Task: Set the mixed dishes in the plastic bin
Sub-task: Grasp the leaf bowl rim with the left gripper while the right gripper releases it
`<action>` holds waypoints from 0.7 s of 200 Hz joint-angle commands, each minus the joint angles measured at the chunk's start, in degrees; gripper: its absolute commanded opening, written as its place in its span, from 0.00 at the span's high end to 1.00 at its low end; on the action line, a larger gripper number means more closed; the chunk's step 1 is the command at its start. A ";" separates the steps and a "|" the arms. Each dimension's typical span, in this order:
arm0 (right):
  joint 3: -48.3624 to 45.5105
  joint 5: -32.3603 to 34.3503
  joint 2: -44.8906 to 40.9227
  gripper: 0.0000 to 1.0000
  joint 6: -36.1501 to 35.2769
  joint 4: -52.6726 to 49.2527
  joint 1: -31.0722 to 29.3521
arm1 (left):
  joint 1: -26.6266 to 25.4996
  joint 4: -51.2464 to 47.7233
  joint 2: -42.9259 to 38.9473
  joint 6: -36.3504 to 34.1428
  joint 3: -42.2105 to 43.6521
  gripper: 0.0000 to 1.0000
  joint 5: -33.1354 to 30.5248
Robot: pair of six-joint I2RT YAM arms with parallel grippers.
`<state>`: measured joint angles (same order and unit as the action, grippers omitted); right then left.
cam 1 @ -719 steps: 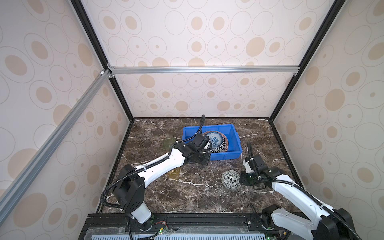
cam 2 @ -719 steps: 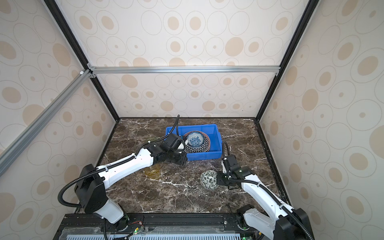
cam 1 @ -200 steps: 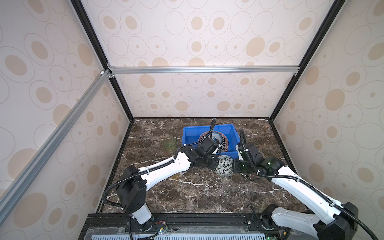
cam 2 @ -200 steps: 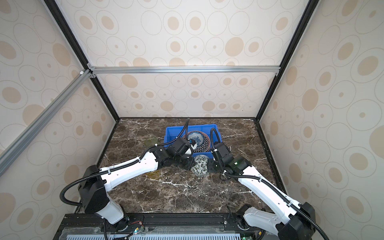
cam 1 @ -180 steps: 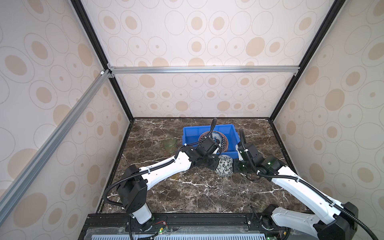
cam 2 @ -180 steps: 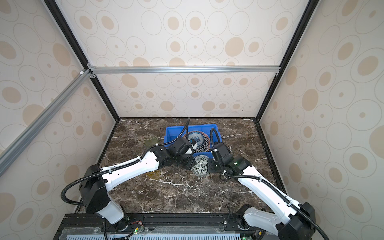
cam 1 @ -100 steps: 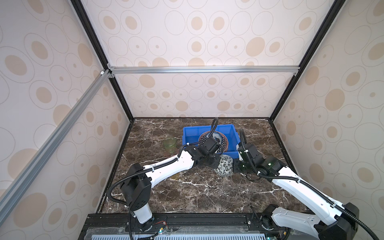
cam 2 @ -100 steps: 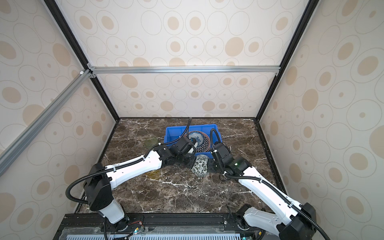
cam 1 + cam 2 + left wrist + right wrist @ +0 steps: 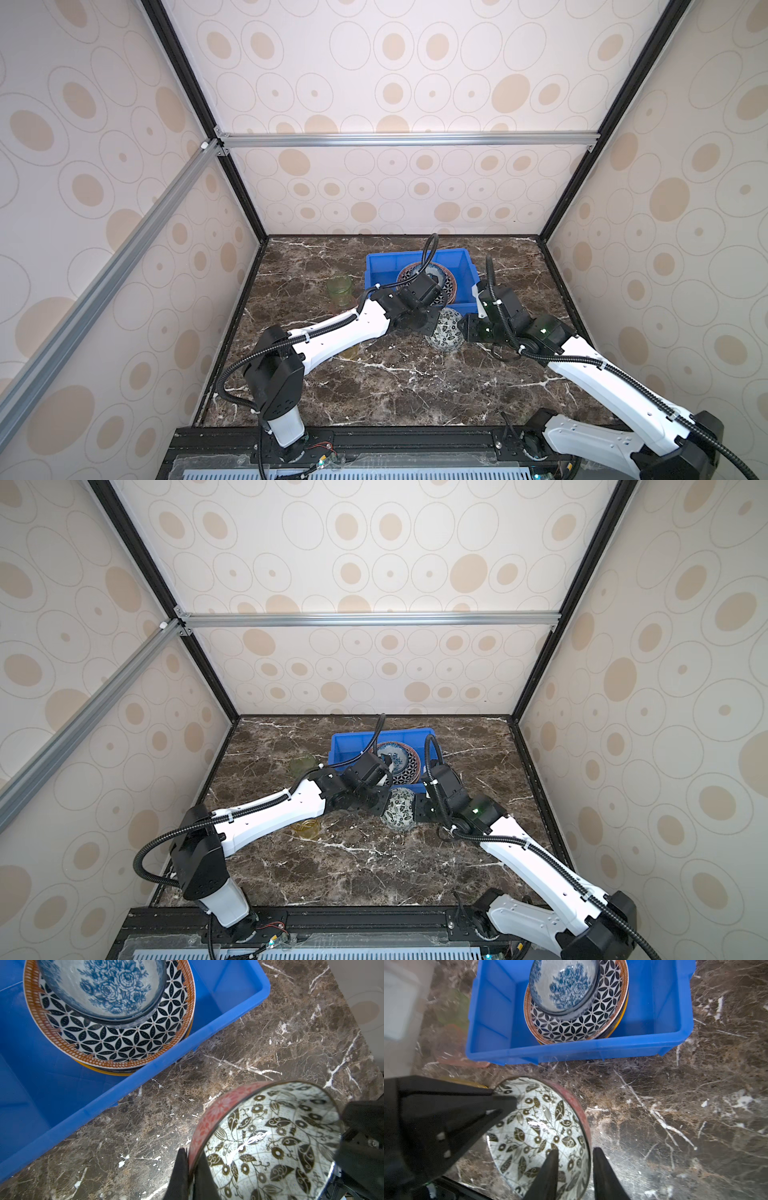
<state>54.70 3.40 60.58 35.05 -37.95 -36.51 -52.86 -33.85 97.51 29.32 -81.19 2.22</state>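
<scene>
A bowl (image 9: 446,332) (image 9: 400,810), black-and-white leaf pattern inside and red outside, hangs tilted just in front of the blue plastic bin (image 9: 415,253) (image 9: 382,732). My left gripper (image 9: 190,1151) (image 9: 432,328) is shut on the bowl's (image 9: 270,1142) rim, one finger inside and one outside. On the opposite side, my right gripper (image 9: 576,1150) (image 9: 463,330) is open, its fingers straddling the bowl's (image 9: 537,1126) rim with gaps on both sides. In the bin (image 9: 133,1082) (image 9: 571,1049), a blue-floral bowl (image 9: 104,987) (image 9: 562,987) sits on a stack topped by a black-white geometric plate (image 9: 124,1043) (image 9: 581,1026).
A green cup (image 9: 340,289) (image 9: 302,764) stands left of the bin, with a pink cup (image 9: 450,1043) close by. A yellow cup (image 9: 305,829) stands under the left arm. Enclosure walls bound the marble tabletop on three sides.
My left gripper has shut on the bowl's rim. My right gripper, which was shut on the opposite rim, has opened. The bowl has moved up and closer to the bin.
</scene>
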 commanded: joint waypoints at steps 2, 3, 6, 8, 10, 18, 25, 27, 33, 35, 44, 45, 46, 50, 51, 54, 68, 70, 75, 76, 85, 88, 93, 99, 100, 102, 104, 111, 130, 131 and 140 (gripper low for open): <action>0.45 -1.52 -1.22 0.64 -0.13 1.54 -0.60 | -0.16 -0.17 -0.15 0.30 -3.76 1.00 -1.16; 0.52 -1.54 -1.23 0.63 -0.19 1.55 -0.59 | -0.15 -0.13 -0.14 0.30 -3.74 1.00 -1.16; 0.58 -1.66 -1.25 0.63 -0.28 1.57 -0.58 | -0.09 -0.09 -0.20 0.30 -3.84 1.00 -1.16; 0.58 -1.69 -1.32 0.63 -0.32 1.57 -0.58 | -0.06 -0.08 -0.26 0.30 -3.88 1.00 -1.16; 0.59 -1.72 -1.33 0.63 -0.33 1.55 -0.58 | -0.05 -0.12 -0.25 0.23 -3.93 1.00 -1.23; 0.67 -1.67 -1.58 0.63 -0.60 1.49 -0.59 | 0.04 -0.29 -0.30 0.19 -4.14 1.00 -1.49; 0.67 -1.52 -1.82 0.63 -0.74 1.23 -0.58 | 0.20 -0.57 -0.24 -0.01 -4.45 1.00 -1.75; 0.67 -1.41 -1.88 0.62 -0.83 1.11 -0.62 | 0.28 -0.71 -0.27 -0.04 -4.54 1.00 -1.84; 0.76 -1.02 -2.15 0.62 -0.94 0.76 -0.58 | 0.43 -1.07 -0.26 -0.14 -4.80 1.00 -2.18; 0.76 -0.91 -2.20 0.62 -1.03 0.53 -0.62 | 0.51 -1.16 -0.25 -0.18 -4.89 1.00 -2.25; 0.76 -0.15 -2.61 0.62 -1.38 -0.28 -0.58 | 0.89 -1.52 -0.31 -0.39 -5.18 1.00 -2.56; 0.76 -0.06 -2.68 0.62 -1.42 -0.37 -0.58 | 0.95 -1.55 -0.26 -0.44 -5.20 1.00 -2.57; 0.76 0.03 -2.71 0.62 -1.41 -0.45 -0.58 | 0.98 -1.56 -0.24 -0.51 -5.20 1.00 -2.61; 0.76 0.30 -2.95 0.62 -1.54 -0.88 -0.58 | 1.20 -1.65 -0.27 -0.48 -5.35 1.00 -2.66; 0.76 0.39 -2.98 0.62 -1.55 -0.98 -0.58 | 1.24 -1.74 -0.29 -0.49 -5.37 1.00 -2.66; 0.76 0.64 -3.16 0.62 -1.61 -1.19 -0.58 | 1.41 -1.75 -0.37 -0.49 -5.45 1.00 -2.70; 0.61 1.51 -3.85 0.62 -1.54 -2.18 -0.58 | 2.03 -1.82 -0.62 -0.49 -5.73 1.00 -2.66; 0.59 1.52 -3.94 0.62 -1.56 -2.25 -0.58 | 2.07 -1.77 -0.65 -0.49 -5.73 1.00 -2.66; 0.50 1.53 -4.21 0.62 -1.54 -2.30 -0.58 | 2.34 -1.84 -0.82 -0.56 -5.81 1.00 -2.66; 0.50 1.53 -4.27 0.62 -1.55 -2.34 -0.58 | 2.37 -1.84 -0.78 -0.57 -5.82 1.00 -2.66; 0.25 1.52 -4.71 0.61 -1.50 -2.39 -0.58 | 2.78 -1.99 -0.96 -0.67 -6.04 1.00 -2.82; 0.24 1.52 -4.88 0.62 -1.40 -2.39 -0.58 | 2.95 -2.06 -0.94 -0.75 -6.15 1.00 -2.88; 0.23 1.52 -5.06 0.61 -1.41 -2.34 -0.58 | 3.15 -2.22 -0.98 -0.82 -6.33 1.00 -3.00; 0.15 1.58 -5.32 0.61 -1.51 -2.39 -0.58 | 3.58 -2.43 -0.99 -1.00 -6.56 1.00 -3.18; 0.15 1.60 -5.41 0.61 -1.55 -2.36 -0.58 | 3.65 -2.44 -0.96 -1.01 -6.59 1.00 -3.18; 0.15 1.65 -5.44 0.61 -1.56 -2.38 -0.58 | 3.75 -2.52 -0.95 -1.08 -6.63 1.00 -3.19; 0.12 1.64 -5.51 0.61 -1.60 -2.38 -0.58 | 3.91 -2.58 -0.93 -1.17 -6.73 1.00 -3.19; 0.12 1.92 -5.72 0.61 -1.77 -2.43 -0.58 | 4.38 -2.80 -0.98 -1.51 -7.03 1.00 -3.22; 0.28 3.72 -6.32 0.61 -2.26 -3.20 -0.58 | 6.08 -2.43 -1.36 -1.98 -6.98 1.00 -2.79; 0.30 3.85 -6.34 0.61 -2.26 -3.28 -0.58 | 6.18 -2.40 -1.45 -1.99 -6.97 1.00 -2.77; 0.69 4.83 -6.59 0.61 -2.51 -3.92 -0.58 | 7.07 -2.13 -1.70 -2.14 -6.80 1.00 -2.66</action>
<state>54.70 5.04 55.11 33.50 -39.44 -36.60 -48.07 -36.58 97.71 28.45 -84.84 0.05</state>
